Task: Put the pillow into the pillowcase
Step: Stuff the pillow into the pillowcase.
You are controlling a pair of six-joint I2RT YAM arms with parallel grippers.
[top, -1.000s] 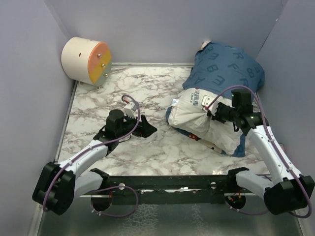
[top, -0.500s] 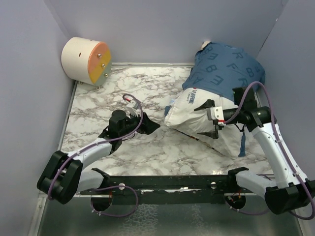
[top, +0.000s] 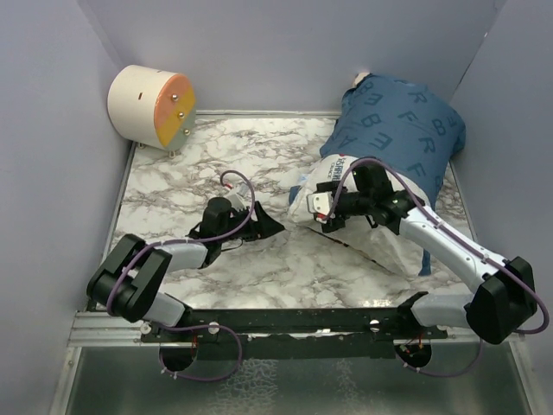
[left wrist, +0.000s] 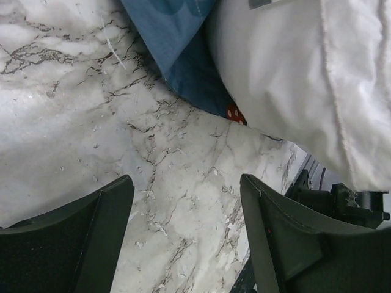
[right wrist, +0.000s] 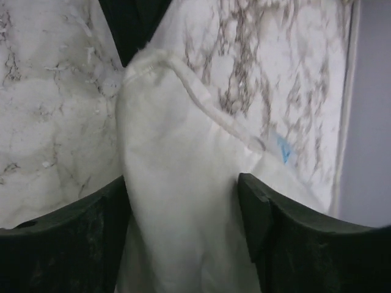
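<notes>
The white pillow (top: pixel 367 226) lies on the marble table (top: pixel 190 173) at the right. Its far end is inside the blue lettered pillowcase (top: pixel 397 117), and its near part is bare. My right gripper (top: pixel 325 210) stands open over the pillow's left corner. In the right wrist view that corner (right wrist: pixel 177 177) fills the gap between the wide fingers of the right gripper (right wrist: pixel 183 207). My left gripper (top: pixel 264 226) is open low over the table, just left of the pillow. In the left wrist view the left gripper (left wrist: pixel 186 207) has only marble between its fingers, with the pillowcase's edge (left wrist: pixel 183 55) and the pillow (left wrist: pixel 293 73) ahead.
A cream cylinder with an orange face (top: pixel 151 105) stands at the back left corner. Purple walls close in the table on three sides. A black rail (top: pixel 285 322) with the arm bases runs along the near edge.
My right gripper let go of the pillow's middle, opened wide and moved left to the pillow's left corner. The left arm lowered and reached right toward the pillow.
</notes>
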